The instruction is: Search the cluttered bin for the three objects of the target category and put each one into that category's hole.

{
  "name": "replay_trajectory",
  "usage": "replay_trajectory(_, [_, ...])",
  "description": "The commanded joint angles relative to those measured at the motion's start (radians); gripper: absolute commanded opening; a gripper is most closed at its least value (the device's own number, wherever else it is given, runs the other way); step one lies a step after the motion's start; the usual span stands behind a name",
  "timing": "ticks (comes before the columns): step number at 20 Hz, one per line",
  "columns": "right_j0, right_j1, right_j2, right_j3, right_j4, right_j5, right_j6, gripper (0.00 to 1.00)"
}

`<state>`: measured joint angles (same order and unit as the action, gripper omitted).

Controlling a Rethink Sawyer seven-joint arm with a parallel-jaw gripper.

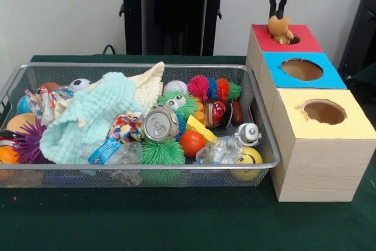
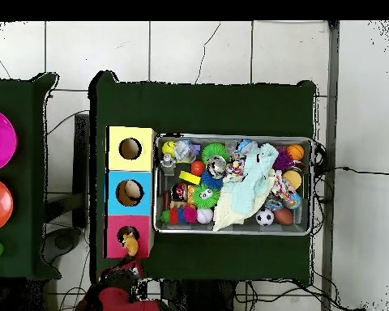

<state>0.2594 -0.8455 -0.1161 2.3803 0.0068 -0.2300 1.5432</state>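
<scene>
My gripper hangs over the red-topped box at the back right. Its fingers are close together and pinch the top of a yellow and orange plush animal. The plush sits low at the left edge of the red round hole. In the overhead view the plush lies at the hole's edge nearest the robot. The wire-mesh bin is at the left, full of clutter. The brown plush and the tiger-striped plush do not show.
Blue-topped box and yellow-topped box stand in a row in front of the red one. The bin holds a mint cloth, a soda can, green spiky balls, a rope toy and several balls. The pedestal is behind.
</scene>
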Motion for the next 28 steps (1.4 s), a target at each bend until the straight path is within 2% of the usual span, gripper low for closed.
replay_trajectory(1, [0.008, 0.052, 0.026, 0.004, 0.071, -0.011, 0.275, 0.0])
replay_trajectory(8, [-0.013, 0.051, 0.044, -0.002, 0.067, -0.007, 0.263, 0.0])
replay_trajectory(9, [-0.015, 0.051, 0.046, -0.003, 0.066, -0.007, 0.262, 1.0])
replay_trajectory(16, [-0.002, 0.035, 0.025, -0.028, 0.072, 0.024, 0.231, 1.0])
replay_trajectory(25, [-0.02, -0.069, 0.016, -0.07, 0.079, 0.187, 0.181, 1.0])
replay_trajectory(28, [-0.044, -0.13, 0.021, -0.1, 0.078, 0.298, 0.159, 1.0])
